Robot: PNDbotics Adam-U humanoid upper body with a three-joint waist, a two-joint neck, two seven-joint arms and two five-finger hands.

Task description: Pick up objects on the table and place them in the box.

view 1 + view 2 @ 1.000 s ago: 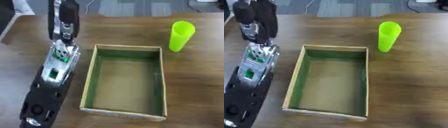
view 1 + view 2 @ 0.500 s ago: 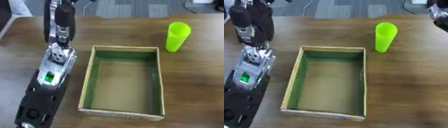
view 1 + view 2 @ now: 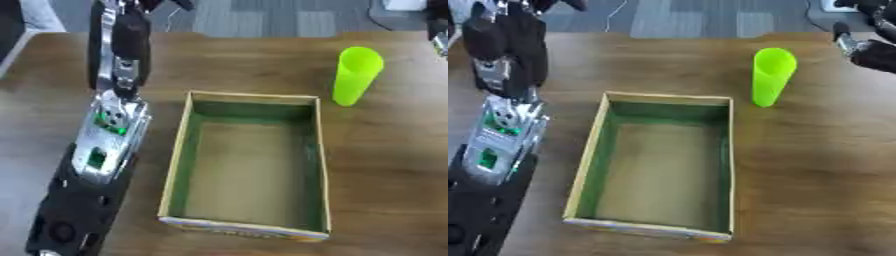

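A lime-green cup stands upright on the wooden table, just past the far right corner of the box. The box is an open cardboard tray with green inner walls, and nothing lies in it. My left arm runs up the left side of the box. Its black hand is raised near the table's far left, away from the cup. My right hand shows at the upper right edge, to the right of the cup and apart from it. Both hands are partly cut off by the picture's edge.
The table's far edge meets a grey carpeted floor behind. The left arm's silver forearm with green lights lies close along the box's left wall. Bare wood lies to the right of the box.
My right hand has come into view from the upper right, nearer the cup. The left arm has barely moved. The cup and box stay where they were.
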